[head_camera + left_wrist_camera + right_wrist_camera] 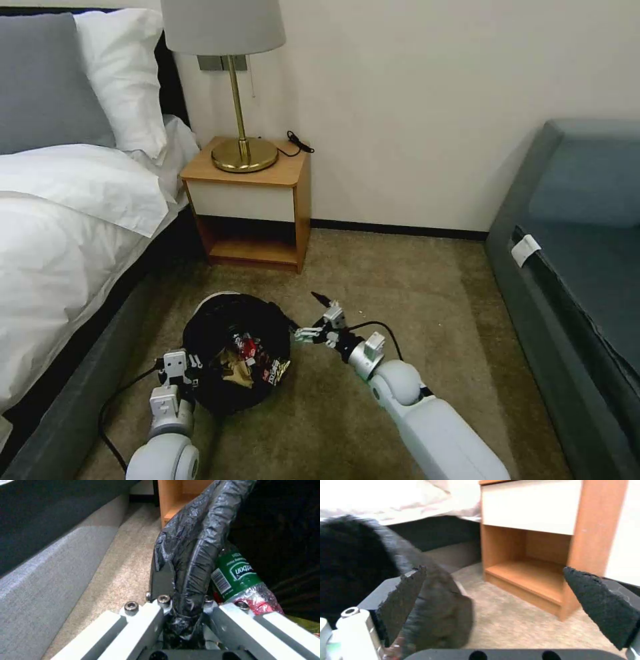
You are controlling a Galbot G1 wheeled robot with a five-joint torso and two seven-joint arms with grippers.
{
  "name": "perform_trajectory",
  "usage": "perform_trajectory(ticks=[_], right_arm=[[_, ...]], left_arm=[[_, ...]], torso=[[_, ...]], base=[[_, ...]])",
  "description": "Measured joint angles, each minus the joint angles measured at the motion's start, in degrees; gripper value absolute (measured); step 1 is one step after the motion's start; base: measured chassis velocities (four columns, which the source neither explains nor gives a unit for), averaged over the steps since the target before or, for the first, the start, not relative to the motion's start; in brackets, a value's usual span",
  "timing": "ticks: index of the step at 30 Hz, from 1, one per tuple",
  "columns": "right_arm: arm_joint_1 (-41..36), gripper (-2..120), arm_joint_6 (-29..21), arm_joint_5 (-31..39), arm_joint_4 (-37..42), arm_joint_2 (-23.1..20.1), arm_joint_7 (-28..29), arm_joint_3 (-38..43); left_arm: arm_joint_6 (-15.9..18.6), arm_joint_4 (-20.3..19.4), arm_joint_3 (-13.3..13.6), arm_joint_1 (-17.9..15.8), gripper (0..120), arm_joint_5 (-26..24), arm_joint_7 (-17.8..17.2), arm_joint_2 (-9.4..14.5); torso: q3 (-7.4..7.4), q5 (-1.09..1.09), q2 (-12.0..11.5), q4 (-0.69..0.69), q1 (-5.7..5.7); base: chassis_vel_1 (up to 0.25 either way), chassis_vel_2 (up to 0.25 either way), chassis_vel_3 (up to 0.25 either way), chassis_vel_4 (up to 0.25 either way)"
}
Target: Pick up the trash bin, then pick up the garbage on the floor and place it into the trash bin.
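Step in hand: all the litter seen lies inside the trash bin (235,353), lower centre-left of the head view; by this judgement the collecting step is at or near its end.
Left gripper (186,610): its jaws are clamped on the bin's rim and the black bag (196,542) folded over it; in the head view it sits at the bin's lower-left edge.
Right gripper (320,319): jaws wide apart and holding nothing, just beside the bin's right rim, lower centre of the head view.
Garbage: a bottle with a green label (238,576) lies just inside the rim by the left jaws; a red packet (248,347), a brown paper piece (239,373) and a dark printed wrapper (277,370) show in the bin's mouth.
Next move, as judged: check the carpet (400,287) for any remaining piece; none shows on the visible floor.
Edges: the bed (73,220) closes the left side, the nightstand (250,200) stands above the bin in the frame, the sofa (573,267) closes the right.
Open room: bare carpet spreads right of the bin and toward the wall, giving the right arm free travel; the left arm's cable trails near the bed base.
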Motion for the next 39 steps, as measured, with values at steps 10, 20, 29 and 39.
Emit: perform_trajectory(ticks=[10,20,29,39], right_arm=[[-0.93,100,1.28,-0.20,-3.00,-1.04,4.42,6.00],[-2.92,100,2.08,-0.69,-6.41,-2.19,8.03,13.24],[-3.22,100,3.23,-1.13,-10.22,-2.17,8.70,17.55],[-4.49,100,3.88,-1.47,-11.47,-2.86,7.57,21.41]], left_arm=[[0.27,-0.75,-0.19,-0.24,0,-0.65,0.00,0.07],[2.03,-4.07,-0.36,0.24,0,-6.63,-1.91,-0.05],[4.34,-7.16,-0.67,0.41,0,-13.81,-4.86,-0.22],[11.22,-12.70,-0.27,-1.69,0,-35.40,-15.61,-1.80]], torso=[[0.00,0.01,0.00,0.00,0.00],[0.00,0.00,0.00,0.00,0.00],[0.00,0.00,0.00,0.00,0.00],[0.00,0.00,0.00,-0.01,0.00]], base=[[0.000,0.000,0.000,0.000],[0.000,0.000,0.000,0.000],[0.000,0.000,0.000,0.000],[0.000,0.000,0.000,0.000]])
